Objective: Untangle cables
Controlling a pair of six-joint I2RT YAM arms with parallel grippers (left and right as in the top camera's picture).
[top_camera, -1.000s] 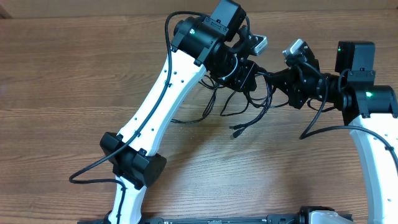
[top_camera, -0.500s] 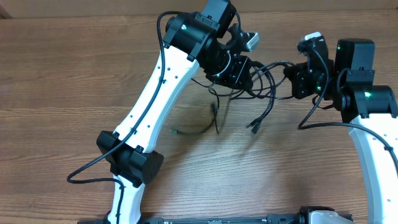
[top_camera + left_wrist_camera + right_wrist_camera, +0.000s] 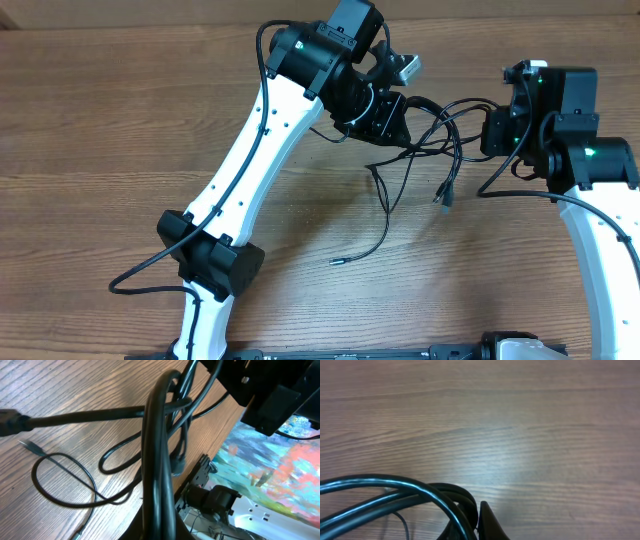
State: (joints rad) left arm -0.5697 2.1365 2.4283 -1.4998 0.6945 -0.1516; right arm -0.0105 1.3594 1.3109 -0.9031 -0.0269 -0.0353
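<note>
Both arms have the cables (image 3: 447, 112) strung up between them, over the far middle of the surface (image 3: 120, 120). The left jaws are clamped shut on one side of the bundle and the right jaws are clamped shut on the other. The strands across the gap look pretty slack.

My read is that this is the pull-apart step. I'd go slow and spread sideways rather than yank. The left wrist view shows a knot (image 3: 176, 407) where a few strands cross right by the jaws. A hard tug would probably just cinch that tighter. I'd ease off a bit, lift a little, and let the free ends slide out on their own.

Two ends are already free. One long strand (image 3: 386, 215) drops from the bundle and trails toward the near side, with its plug (image 3: 337, 262) hanging above the wood. A second plug (image 3: 443, 198) hangs below the middle of the span, and I can't tell if it touches down. Either plug could catch on a loop as things move, so keep an eye on them.

Stuff in the way:
- The left arm (image 3: 262, 150) and its wrist block cover the grip point from overhead, so only the wrist cam shows the knot.
- The right arm's wire (image 3: 520, 205) curves close to that dangling plug. It's also black and easy to mistake for a cable.
- The left arm's wire (image 3: 150, 275) loops out lower down, well clear of the action.

The right wrist cam mostly shows bare wood, with the cables bunched along its bottom edge, so it's no help.
</note>
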